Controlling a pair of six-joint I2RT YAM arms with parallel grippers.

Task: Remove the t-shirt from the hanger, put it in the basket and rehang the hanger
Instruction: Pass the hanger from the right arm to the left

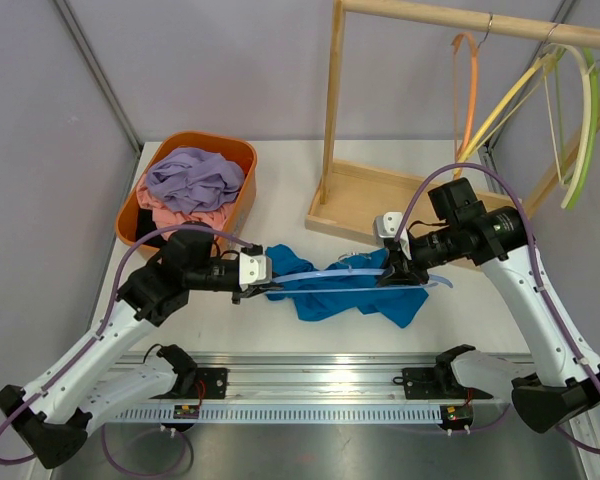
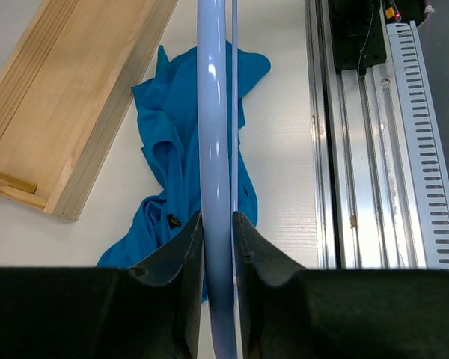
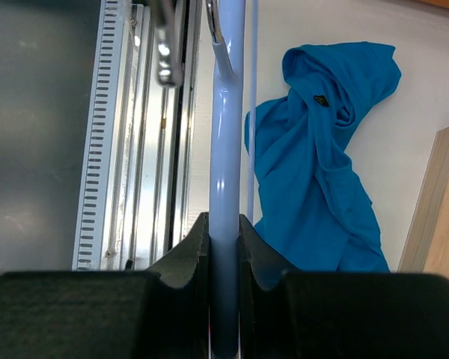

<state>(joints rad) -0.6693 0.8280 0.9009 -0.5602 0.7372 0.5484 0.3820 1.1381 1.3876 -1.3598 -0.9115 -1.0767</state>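
Top view: the pale blue hanger (image 1: 315, 273) lies with its long axis left to right, spanning from the left gripper (image 1: 267, 289) to the right gripper (image 1: 391, 275). Each gripper is clamped on one end of it. The blue t-shirt (image 1: 352, 296) sits crumpled on the white table (image 1: 280, 170), under the bar and between the two grippers. No fold is draped on the hanger. Beyond the left gripper stands an orange basket (image 1: 195, 140) of clothes. Beyond the right gripper is a wooden rack (image 1: 333, 100) with spare hangers (image 1: 591, 110) on its rod. Grey panel walls (image 1: 200, 60) enclose the table, and a metal rail (image 1: 310, 385) runs along its near edge.

Left wrist: the left gripper (image 2: 217, 239) has its fingers (image 2: 188, 254) pressed narrow on the hanger (image 2: 213, 112), which points straight ahead of them. The t-shirt (image 2: 172, 149) lies below and to the left of the bar. It carries a small dark label (image 2: 170, 220), too small to read. Further left is the wooden rack (image 2: 67, 97) base, and the rail (image 2: 374, 149) is on the right.

Right wrist: the right gripper (image 3: 224, 239) likewise pinches the hanger (image 3: 227, 149), which runs straight ahead of it. The t-shirt (image 3: 322, 172) lies to the bar's right with its label (image 3: 319, 99) unreadable. The rail (image 3: 135, 149) is on the left.
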